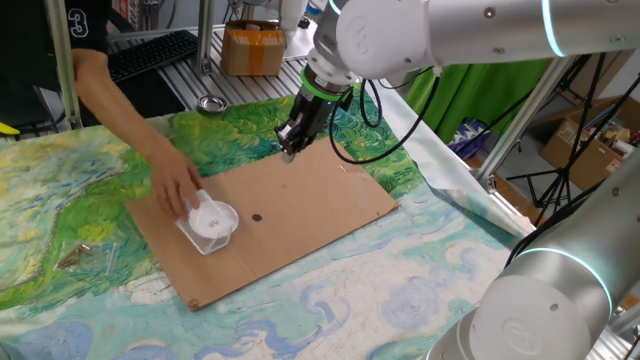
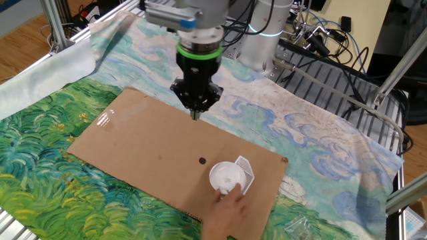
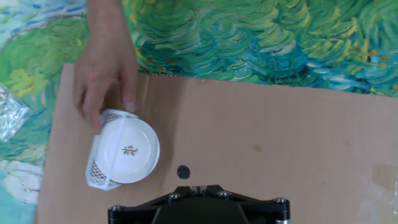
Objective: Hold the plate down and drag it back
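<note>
From my remote station I see a table draped in a painted swirl-pattern cloth (image 1: 90,190) under a sheet of cardboard (image 2: 140,147), framed by aluminium posts (image 1: 64,60), with a green screen (image 1: 480,90), cardboard boxes (image 1: 252,48), a keyboard (image 1: 150,50) and tangled cables (image 2: 327,47) behind.

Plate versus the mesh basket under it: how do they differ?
The plate is round and solid with a small mark at its centre; the mesh basket is boxy and see-through. The plate lies on top, the basket rests on the cardboard. Both are white.
</note>
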